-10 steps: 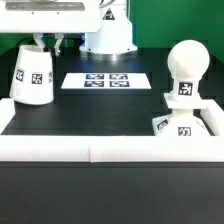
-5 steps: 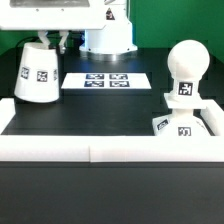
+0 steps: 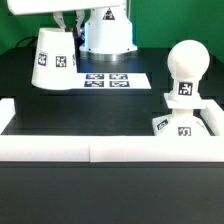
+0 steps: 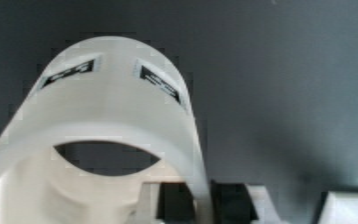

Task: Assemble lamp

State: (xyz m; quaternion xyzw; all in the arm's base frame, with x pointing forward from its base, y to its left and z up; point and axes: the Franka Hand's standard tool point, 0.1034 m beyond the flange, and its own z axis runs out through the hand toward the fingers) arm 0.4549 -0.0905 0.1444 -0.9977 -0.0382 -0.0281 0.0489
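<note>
The white cone shade [image 3: 54, 59] hangs lifted above the table at the exterior view's left, tilted, with square markers on its side. My gripper [image 3: 66, 24] is shut on the shade's narrow top rim, mostly in sight above it. In the wrist view the shade [image 4: 114, 120] fills the left half of the frame, and my gripper [image 4: 201, 200] pinches its wall, one finger inside and one outside. The round-headed bulb [image 3: 185, 70] stands upright on the flat square base [image 3: 188, 122] at the exterior view's right.
The marker board [image 3: 108, 80] lies flat in front of the robot's white pedestal [image 3: 106, 32]. A white border rail [image 3: 100, 150] runs along the front and up both sides of the black table.
The shade has risen off the table and moved toward the exterior view's right, held by my gripper. The bulb and base have not moved.
</note>
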